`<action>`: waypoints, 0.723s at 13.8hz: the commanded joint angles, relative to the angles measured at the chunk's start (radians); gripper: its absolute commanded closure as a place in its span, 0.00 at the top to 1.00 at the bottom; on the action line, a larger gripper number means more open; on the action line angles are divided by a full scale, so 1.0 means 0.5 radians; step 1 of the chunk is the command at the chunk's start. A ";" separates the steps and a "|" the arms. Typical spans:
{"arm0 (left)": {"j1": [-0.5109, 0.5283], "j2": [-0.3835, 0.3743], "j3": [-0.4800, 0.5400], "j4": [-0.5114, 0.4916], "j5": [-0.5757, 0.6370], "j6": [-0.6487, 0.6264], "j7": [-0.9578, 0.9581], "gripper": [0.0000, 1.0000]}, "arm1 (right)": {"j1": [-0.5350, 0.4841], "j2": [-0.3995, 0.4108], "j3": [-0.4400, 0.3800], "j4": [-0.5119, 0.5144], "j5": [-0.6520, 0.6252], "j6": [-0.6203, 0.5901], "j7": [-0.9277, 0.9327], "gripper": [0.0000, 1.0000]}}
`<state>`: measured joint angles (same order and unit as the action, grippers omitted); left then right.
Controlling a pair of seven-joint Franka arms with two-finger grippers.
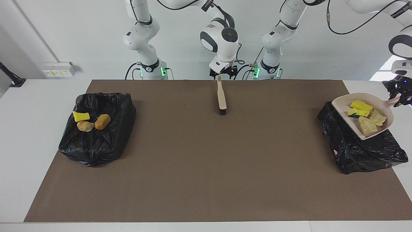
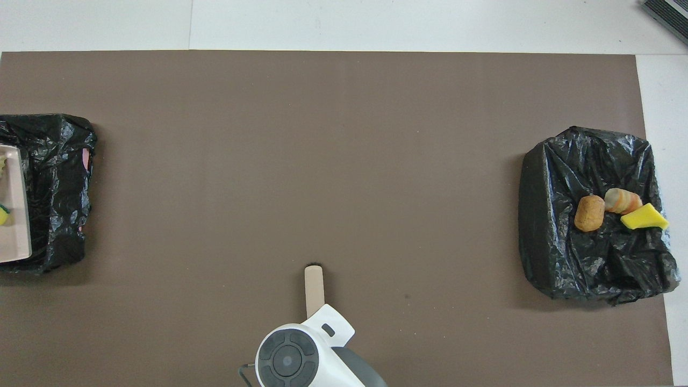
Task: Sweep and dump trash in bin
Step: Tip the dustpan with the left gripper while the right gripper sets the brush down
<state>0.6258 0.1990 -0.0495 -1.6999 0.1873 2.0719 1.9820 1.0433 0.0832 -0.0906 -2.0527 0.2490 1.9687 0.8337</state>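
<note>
My left gripper (image 1: 398, 98) is shut on the handle of the beige dustpan (image 1: 384, 111), held up over the black-bagged bin (image 1: 357, 149) at the left arm's end of the table. In the pan lies trash: yellow sponge pieces (image 1: 361, 105) and beige chunks (image 1: 367, 125). The overhead view shows only the pan's edge (image 2: 13, 226) over that bin (image 2: 56, 177). My right gripper (image 1: 222, 74) sits at the handle end of the brush (image 1: 221, 98), whose black bristles point away from the robots. In the overhead view the right wrist covers the brush's (image 2: 314, 287) near end.
A second black-bagged bin (image 1: 96, 145) at the right arm's end holds a yellow sponge piece (image 1: 80, 116), a beige chunk (image 1: 85, 126) and a golden-brown lump (image 1: 102, 121). A brown mat (image 1: 206, 167) covers the table between the bins.
</note>
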 commanded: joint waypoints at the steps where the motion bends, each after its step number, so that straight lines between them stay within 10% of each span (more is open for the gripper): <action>1: 0.000 0.172 -0.021 0.276 0.274 -0.008 0.110 0.00 | -0.138 -0.062 0.000 0.141 -0.010 -0.230 -0.062 1.00; 10: -0.202 0.142 -0.021 0.224 0.929 0.026 -0.190 0.00 | -0.632 -0.166 -0.012 0.589 -0.145 -0.894 -0.669 1.00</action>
<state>0.5454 0.2751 -0.0705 -1.6025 0.6055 2.1173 1.9220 0.7723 0.0045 -0.1046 -1.7959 0.2015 1.5591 0.5637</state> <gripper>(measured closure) 0.670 0.000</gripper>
